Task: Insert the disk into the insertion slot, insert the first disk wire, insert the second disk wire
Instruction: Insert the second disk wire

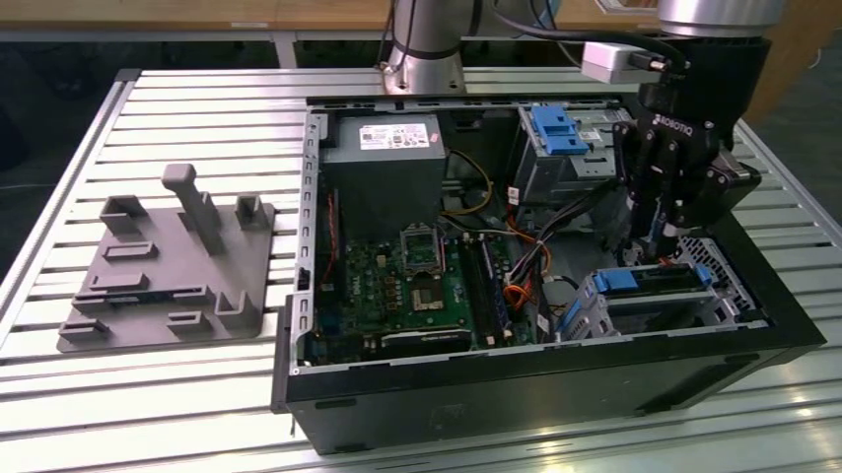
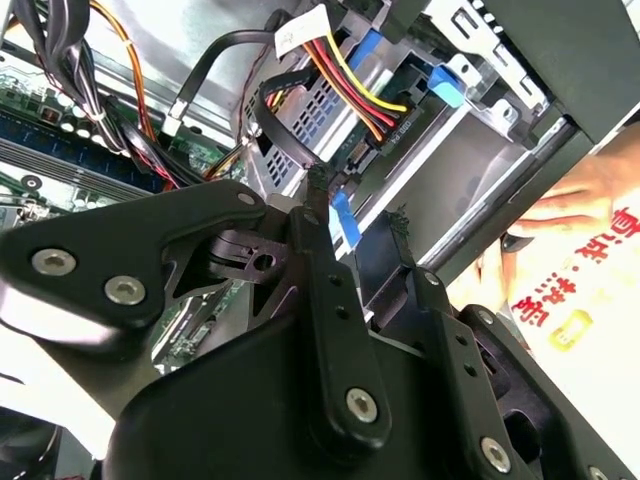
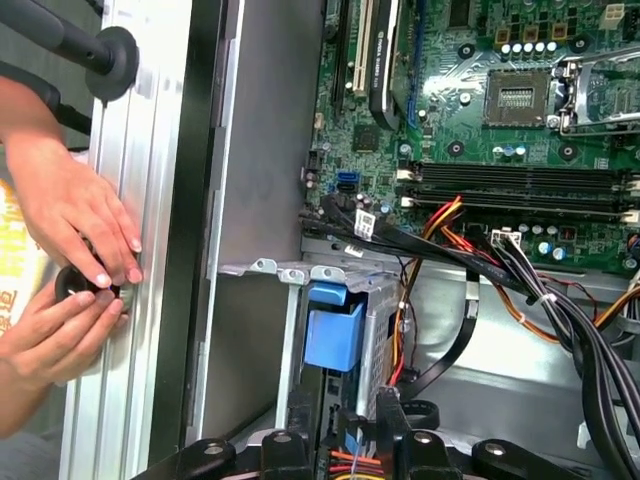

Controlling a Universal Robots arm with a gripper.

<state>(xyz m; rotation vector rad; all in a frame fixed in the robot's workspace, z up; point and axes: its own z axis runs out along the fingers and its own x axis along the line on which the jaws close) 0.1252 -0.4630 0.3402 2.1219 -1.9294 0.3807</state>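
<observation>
The black two-fingered gripper [image 1: 654, 239] hangs inside the open black computer case [image 1: 553, 384], its tips just above the small silver perforated sheet-metal drive cage [image 1: 704, 261] near the case's front corner, at the exterior view's right. In the second wrist view its two thin fingers [image 2: 322, 260] stand slightly apart with nothing clamped between them, their tips close to a flat blue connector [image 2: 343, 222].

Inside that cage sits the flat silver-grey hard drive in its bright blue plastic carrier [image 1: 641, 283], directly beneath the gripper; the carrier's blue tab [image 3: 333, 325] faces the fingers in the first wrist view. A red, yellow and black wire bundle [image 2: 345, 75] runs to the drive's edge.

Deeper in the case lie the green motherboard [image 1: 401, 286], a grey power-supply box [image 1: 385, 163] and a taller metal bay with a blue latch [image 1: 559, 133].

Outside the case wall, a person's two hands [image 3: 75, 215] rest on the ribbed aluminium table [image 1: 197, 108].
</observation>
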